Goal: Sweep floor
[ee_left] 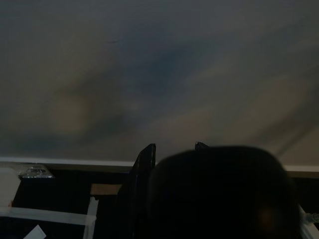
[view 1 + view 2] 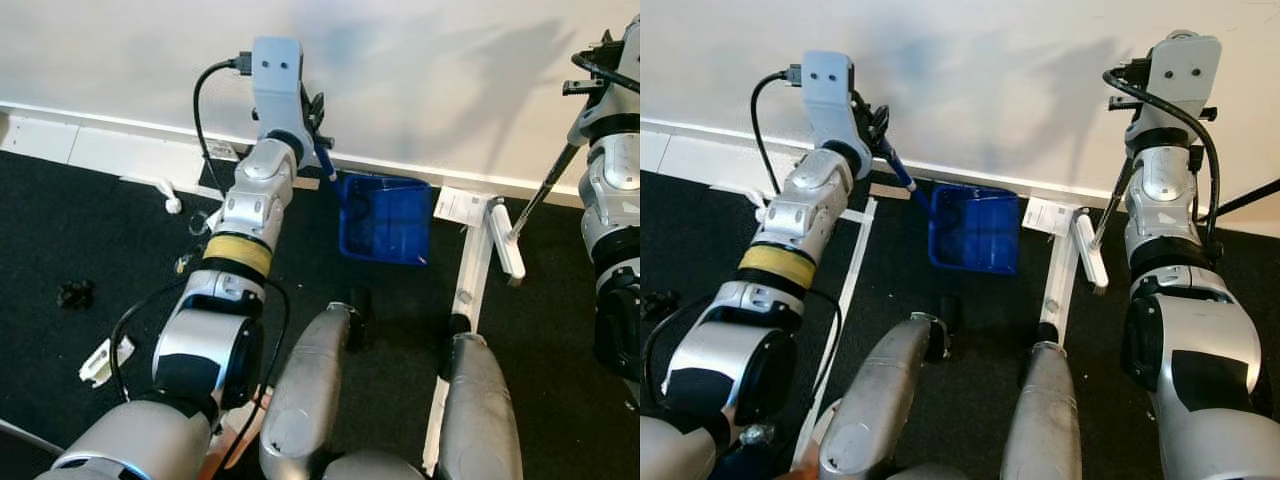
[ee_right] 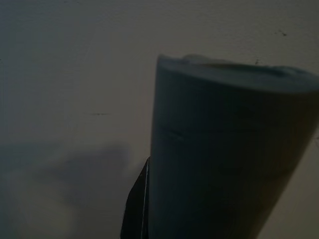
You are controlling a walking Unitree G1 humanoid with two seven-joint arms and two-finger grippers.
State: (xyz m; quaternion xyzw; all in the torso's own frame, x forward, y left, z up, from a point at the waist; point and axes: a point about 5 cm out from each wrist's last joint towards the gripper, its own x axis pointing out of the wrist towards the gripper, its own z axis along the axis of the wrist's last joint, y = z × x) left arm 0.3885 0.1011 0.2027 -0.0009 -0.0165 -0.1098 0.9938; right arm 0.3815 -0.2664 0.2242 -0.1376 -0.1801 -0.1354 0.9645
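two silver arms reach forward toward the white wall (image 2: 980, 80). we see the left gripper (image 2: 878, 125) raised near the wall, its black fingers clenched around the blue handle (image 2: 902, 172) of a blue dustpan (image 2: 975, 230). the handle slants down from the gripper to the pan, which rests on the black floor (image 2: 700, 230) close to the white baseboard (image 2: 120, 150), its tray tilted toward the robot. in the left wrist view a dark rounded shape sits between the fingers, with the baseboard and strips of white tape (image 1: 45, 215) beyond it.

the right gripper (image 2: 1130, 95) is also held high near the wall, grasping the thin dark pole (image 2: 1114, 208) of a broom. the pole runs down and toward the robot's left to a white broom head (image 2: 1088, 250), which lies on the floor just to the right of the dustpan, apart from it. in the right wrist view a pale blue-grey cylinder (image 3: 224, 154) fills the space beside one black finger (image 3: 137, 209), with the wall behind.

a white paper label (image 2: 1046, 215) lies on the floor between the dustpan and the broom head. lines of white tape (image 2: 850, 280) cross the floor. on the robot's left we note scattered litter: a small white piece (image 2: 171, 200), a dark crumpled scrap (image 2: 76, 293) and a white wrapper (image 2: 103, 361). the robot's two grey legs (image 2: 1040, 420) show at the lower edge of the head views.
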